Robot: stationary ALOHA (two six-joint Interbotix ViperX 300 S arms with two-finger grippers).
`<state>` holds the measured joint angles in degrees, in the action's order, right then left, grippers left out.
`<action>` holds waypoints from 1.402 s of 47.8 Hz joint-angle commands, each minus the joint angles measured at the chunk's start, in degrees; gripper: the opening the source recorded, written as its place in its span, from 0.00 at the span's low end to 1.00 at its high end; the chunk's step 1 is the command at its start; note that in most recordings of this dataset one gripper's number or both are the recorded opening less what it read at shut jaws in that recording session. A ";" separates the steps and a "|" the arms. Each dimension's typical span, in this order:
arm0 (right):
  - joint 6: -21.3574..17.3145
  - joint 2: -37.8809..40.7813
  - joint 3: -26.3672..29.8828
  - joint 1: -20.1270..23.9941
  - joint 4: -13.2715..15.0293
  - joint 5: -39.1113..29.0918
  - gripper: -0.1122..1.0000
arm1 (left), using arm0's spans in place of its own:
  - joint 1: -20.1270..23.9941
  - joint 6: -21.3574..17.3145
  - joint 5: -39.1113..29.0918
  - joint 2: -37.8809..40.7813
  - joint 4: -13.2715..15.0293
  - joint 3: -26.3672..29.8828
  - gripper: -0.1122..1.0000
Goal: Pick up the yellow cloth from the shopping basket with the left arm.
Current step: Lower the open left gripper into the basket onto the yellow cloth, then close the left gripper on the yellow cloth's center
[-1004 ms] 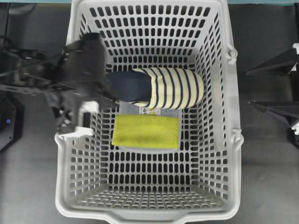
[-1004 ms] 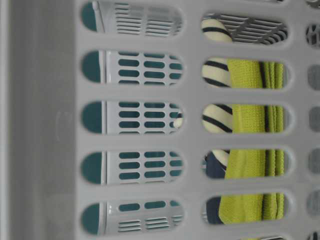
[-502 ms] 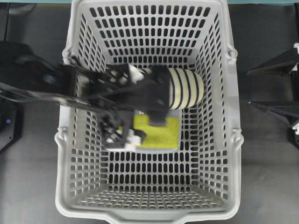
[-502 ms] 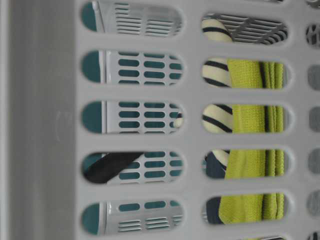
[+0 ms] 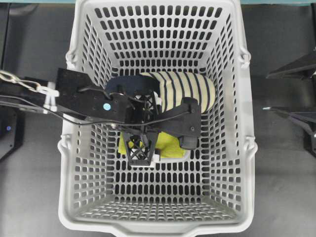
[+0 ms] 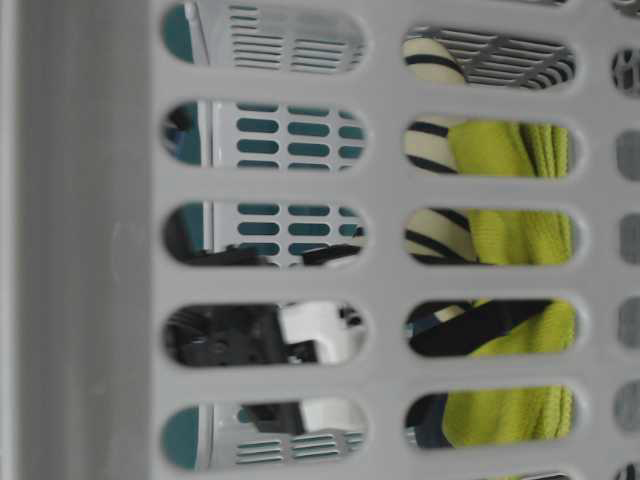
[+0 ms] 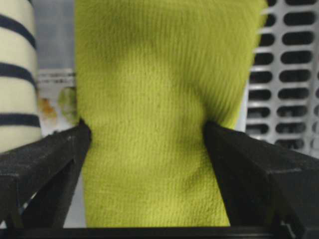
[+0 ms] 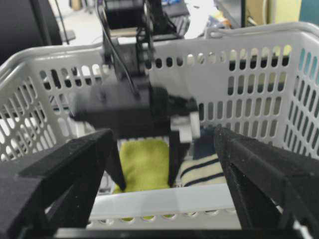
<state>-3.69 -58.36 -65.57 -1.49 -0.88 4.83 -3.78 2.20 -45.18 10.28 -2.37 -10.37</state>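
Two risks: left pincer (image 7: 149, 149) sits spread wide astride the yellow cloth (image 7: 154, 114) mid-basket (image 5: 69, 148), so clamping may snag the striped slipper (image 5: 190, 91) above or skim just the top fold.

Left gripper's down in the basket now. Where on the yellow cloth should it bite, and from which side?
Grip the yellow cloth across its narrow width, from straight above. It lies flat and folded on the clear container, and the open left gripper already straddles it, one finger at each long edge. Pinching there should bunch the soft terry upward while keeping clear of the striped slipper alongside.
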 commanded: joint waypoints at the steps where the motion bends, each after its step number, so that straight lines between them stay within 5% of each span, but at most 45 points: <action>1: -0.09 -0.26 0.53 0.00 0.00 0.44 0.80 | -0.53 -0.18 0.26 0.26 -0.18 -0.44 0.91; 12: -0.09 -0.79 0.18 0.00 0.00 0.09 0.80 | -0.62 -0.26 0.35 0.18 -0.18 -0.88 0.84; 25: -0.09 -0.97 0.09 0.00 -0.09 0.18 0.80 | -0.62 -0.35 0.09 -0.97 -0.18 0.00 0.28; 35: -0.09 -1.32 0.00 0.00 -0.09 0.09 0.80 | -0.79 -0.35 -5.62 -3.96 -0.18 6.15 0.27; 55: -0.09 -2.02 0.00 0.00 -0.09 0.09 0.79 | -1.05 -0.18 -34.80 -3.69 -0.26 35.51 0.27; 67: -0.09 -2.20 -0.09 0.00 -0.09 0.09 0.79 | -0.44 -0.35 -38.58 -1.85 -0.18 40.96 0.27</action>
<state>-3.69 -60.91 -66.09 -1.41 -0.88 4.66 -4.66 1.85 -83.67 9.14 -2.37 28.74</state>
